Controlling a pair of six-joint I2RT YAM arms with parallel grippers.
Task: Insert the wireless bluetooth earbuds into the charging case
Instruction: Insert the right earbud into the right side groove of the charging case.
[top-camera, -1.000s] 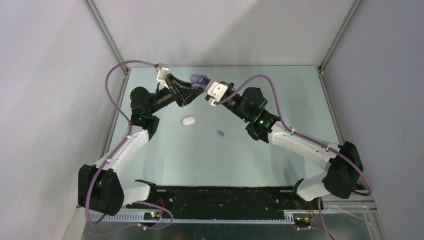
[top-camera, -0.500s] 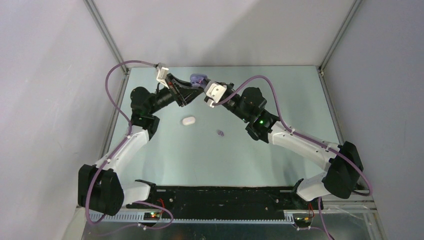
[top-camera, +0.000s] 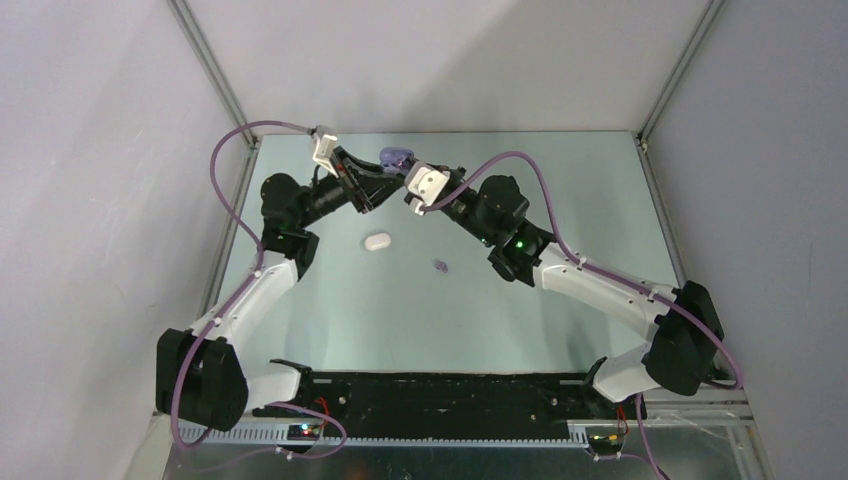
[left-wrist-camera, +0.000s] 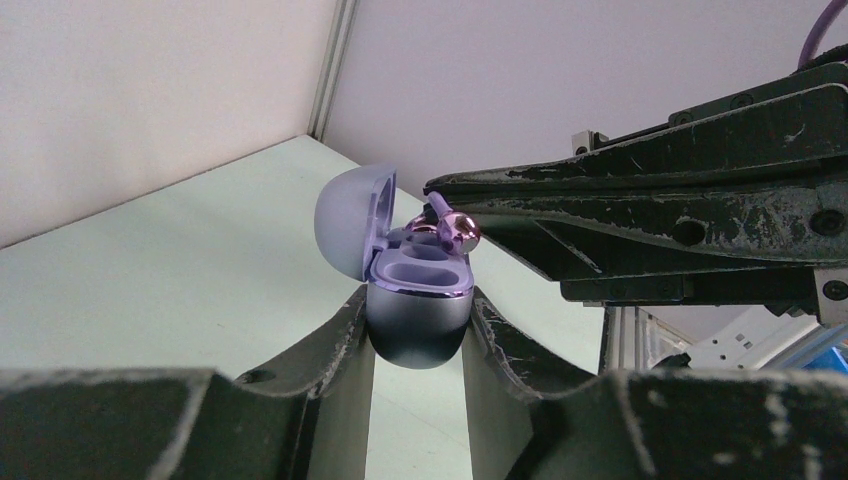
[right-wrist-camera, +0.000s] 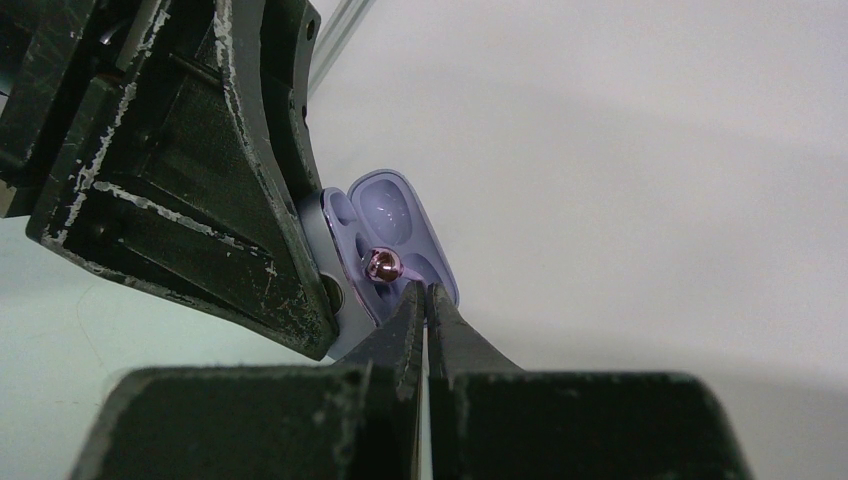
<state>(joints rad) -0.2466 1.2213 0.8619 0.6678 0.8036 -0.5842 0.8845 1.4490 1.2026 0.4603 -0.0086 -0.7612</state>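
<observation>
My left gripper is shut on the base of the purple charging case and holds it upright above the far table, lid open to the left. It shows in the top view too. My right gripper is shut on the stem of a purple earbud. It holds the bud just over the case's right pocket. From the left wrist, the right gripper's fingers reach in from the right. A second purple earbud lies on the table. No white earbuds show.
A closed white case lies on the green table below the left gripper. Grey walls and metal frame posts enclose the table on three sides. Both arms meet near the far edge.
My right gripper has barely moved, keeping the earbud just over the open pocket. The left arm has held still.
</observation>
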